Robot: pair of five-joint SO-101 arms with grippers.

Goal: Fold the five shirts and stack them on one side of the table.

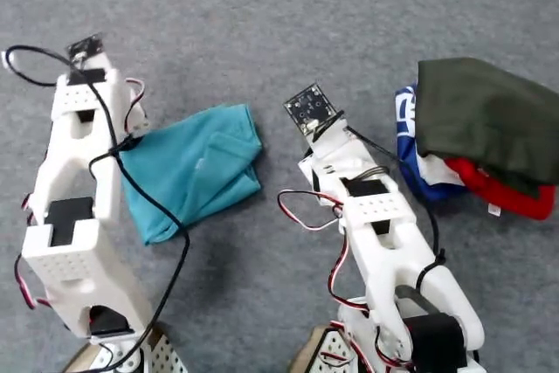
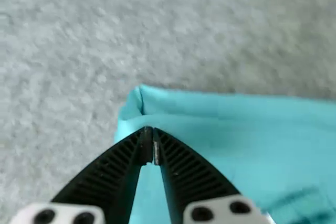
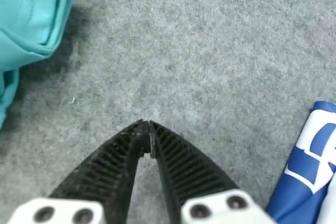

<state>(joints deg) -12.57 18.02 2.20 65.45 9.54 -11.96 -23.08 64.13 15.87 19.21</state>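
Your left gripper (image 2: 152, 148) is pinched shut right at the left edge of the teal shirt (image 1: 196, 168), maybe nipping fabric, hard to tell. Your right gripper (image 3: 146, 140) is closed too, over bare table (image 3: 210, 51) between that shirt and the shirt pile (image 1: 480, 137) on the right.

The left gripper (image 2: 149, 149) has its two black ribbed fingers (image 2: 107, 174) brought together, tips meeting with no gap to speak of. Those tips sit right over the edge of the teal shirt (image 2: 247, 140), close to a folded corner where the cloth curls up into a small raised lip. Whether any fabric is pinched between the tips I can't make out. The shirt spreads away to one side, and the grey felt-like table (image 2: 105, 35) lies beyond it
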